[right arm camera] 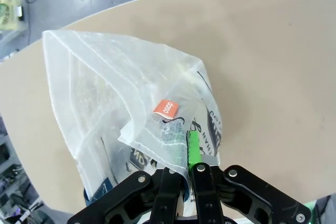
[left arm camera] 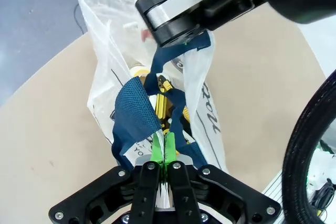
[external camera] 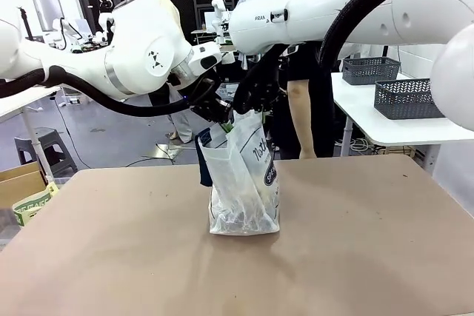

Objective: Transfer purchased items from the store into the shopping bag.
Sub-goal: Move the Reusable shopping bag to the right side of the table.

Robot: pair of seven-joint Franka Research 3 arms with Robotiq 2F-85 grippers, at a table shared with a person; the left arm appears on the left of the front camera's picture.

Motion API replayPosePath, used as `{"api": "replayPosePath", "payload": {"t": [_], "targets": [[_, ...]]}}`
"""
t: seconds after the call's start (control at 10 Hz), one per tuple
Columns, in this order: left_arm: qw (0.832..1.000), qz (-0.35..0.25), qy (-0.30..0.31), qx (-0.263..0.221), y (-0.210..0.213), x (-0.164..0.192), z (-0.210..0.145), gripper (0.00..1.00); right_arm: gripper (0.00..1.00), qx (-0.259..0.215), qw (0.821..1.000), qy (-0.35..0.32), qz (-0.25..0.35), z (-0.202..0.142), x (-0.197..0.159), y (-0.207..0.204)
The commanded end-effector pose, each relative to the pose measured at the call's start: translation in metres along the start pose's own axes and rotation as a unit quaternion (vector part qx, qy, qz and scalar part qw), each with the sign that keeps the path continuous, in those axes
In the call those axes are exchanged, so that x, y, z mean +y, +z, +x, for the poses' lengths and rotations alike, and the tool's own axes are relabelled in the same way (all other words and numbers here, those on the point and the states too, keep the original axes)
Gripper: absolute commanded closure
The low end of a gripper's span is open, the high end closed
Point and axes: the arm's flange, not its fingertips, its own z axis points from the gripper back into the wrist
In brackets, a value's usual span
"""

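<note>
Your left wrist view shows the left gripper (left arm camera: 164,149) fingers pinched tight on the white rim of the shopping bag (left arm camera: 102,66), with yellow goods (left arm camera: 159,109) inside. Your right wrist view shows the right gripper (right arm camera: 184,153) clamped on its plastic rim. The front view shows the bag mid-worktop (external camera: 111,242).

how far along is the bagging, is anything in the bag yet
Looks done: the shopping bag stands on the table with yellow-and-black items already inside. In hand: the left pincer is shut on one side of the bag's top and the right pincer on the other, holding it up. Left: probably just letting go; I can't tell whether more items are coming.
</note>
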Motion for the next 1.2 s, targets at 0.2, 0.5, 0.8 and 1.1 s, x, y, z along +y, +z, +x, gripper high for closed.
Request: {"api": "replayPosePath", "payload": {"t": [0.2,0.5,0.8,1.1], "targets": [[1.0,-0.014,0.016,-0.017,-0.008,-0.009,0.004,1.0,1.0,0.013,1.0,-0.017,0.018,0.013,0.018,-0.003],[1.0,-0.004,0.007,-0.004,-0.006,-0.005,0.001,1.0,1.0,0.002,1.0,-0.002,0.008,0.004,0.01,-0.004],[0.999,-0.029,0.002,-0.018,-0.008,-0.008,0.0,0.81,1.0,-0.004,1.0,-0.012,0.013,0.007,0.009,-0.004],[0.998,-0.056,0.007,-0.016,0.003,-0.004,-0.008,0.21,1.0,-0.009,1.0,-0.025,0.01,0.01,0.008,-0.005]]}}
